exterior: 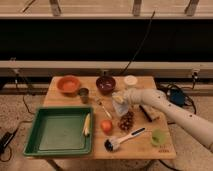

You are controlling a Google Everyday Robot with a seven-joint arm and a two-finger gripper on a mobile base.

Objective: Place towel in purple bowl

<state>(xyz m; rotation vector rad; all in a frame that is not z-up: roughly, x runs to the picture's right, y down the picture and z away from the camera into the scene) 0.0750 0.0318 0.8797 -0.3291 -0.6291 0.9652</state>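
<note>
The purple bowl (105,84) stands at the back middle of the wooden table (65,99). My gripper (118,98) reaches in from the right on a white arm and sits just in front and to the right of the bowl. It is shut on the pale towel (120,108), which hangs down from it above the table, clear of the bowl.
An orange bowl (68,84) and a metal cup (84,94) stand at back left, and a white cup (130,80) at back right. A green tray (60,131) with a yellow item (87,124) fills the front left. An orange fruit (106,126), grapes (126,120), a brush (122,140), a green cup (158,137) and a dark block (149,112) lie in front.
</note>
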